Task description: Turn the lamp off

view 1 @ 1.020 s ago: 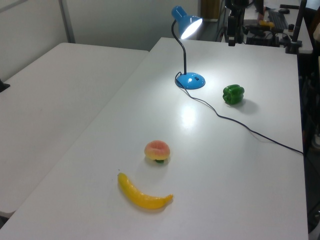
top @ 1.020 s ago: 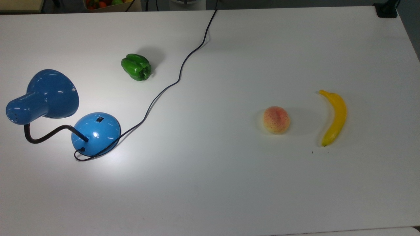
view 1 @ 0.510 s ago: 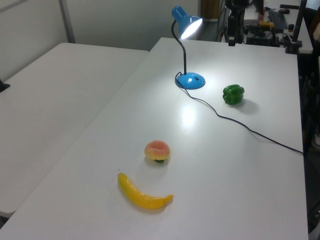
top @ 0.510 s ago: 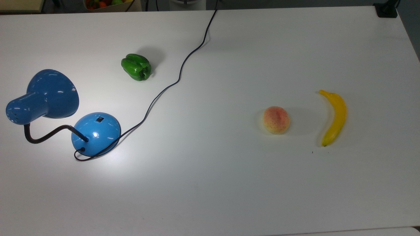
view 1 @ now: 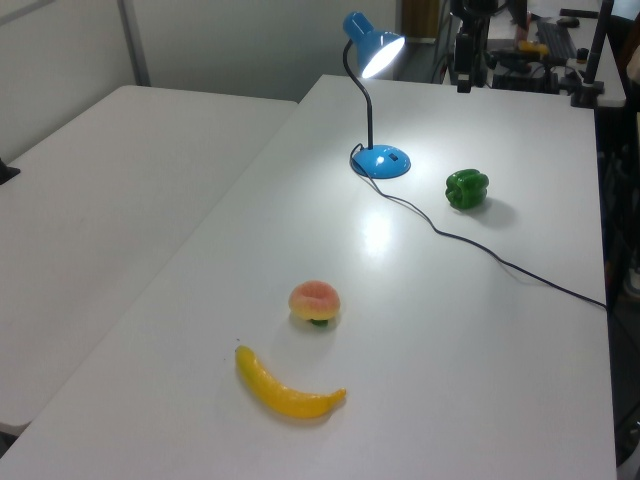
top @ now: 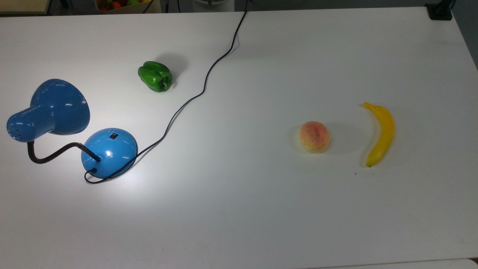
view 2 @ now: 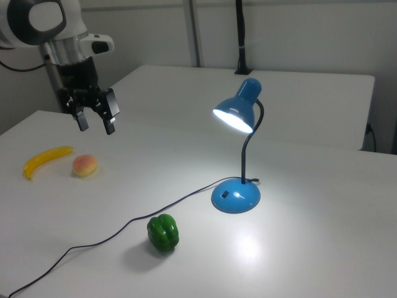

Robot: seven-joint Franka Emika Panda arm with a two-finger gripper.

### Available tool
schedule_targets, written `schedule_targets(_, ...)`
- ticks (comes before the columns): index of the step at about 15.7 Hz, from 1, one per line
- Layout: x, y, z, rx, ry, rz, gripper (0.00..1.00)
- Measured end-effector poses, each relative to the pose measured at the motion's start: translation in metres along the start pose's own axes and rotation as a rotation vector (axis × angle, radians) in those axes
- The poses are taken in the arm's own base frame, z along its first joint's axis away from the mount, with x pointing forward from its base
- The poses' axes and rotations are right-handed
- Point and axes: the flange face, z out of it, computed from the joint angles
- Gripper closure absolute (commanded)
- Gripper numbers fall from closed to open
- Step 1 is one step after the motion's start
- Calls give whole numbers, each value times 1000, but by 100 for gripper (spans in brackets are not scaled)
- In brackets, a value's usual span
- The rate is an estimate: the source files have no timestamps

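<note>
Nothing moved; lamp [view 2: 239, 124] stayed lit. Gripper [view 2: 95, 118] hung open, empty. You should press the switch [view 2: 225, 194] squarely.

cord [view 2: 93, 243]: cut by right view's bottom edge | arm [view 2: 43, 25]: cropped top-left
</note>
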Motion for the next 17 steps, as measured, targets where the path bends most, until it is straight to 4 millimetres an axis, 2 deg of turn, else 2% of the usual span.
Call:
schedule_targets(13,0,1,1,0,-2,-17,100)
schedule_targets(17,4,11,7,-2,-9,2,100)
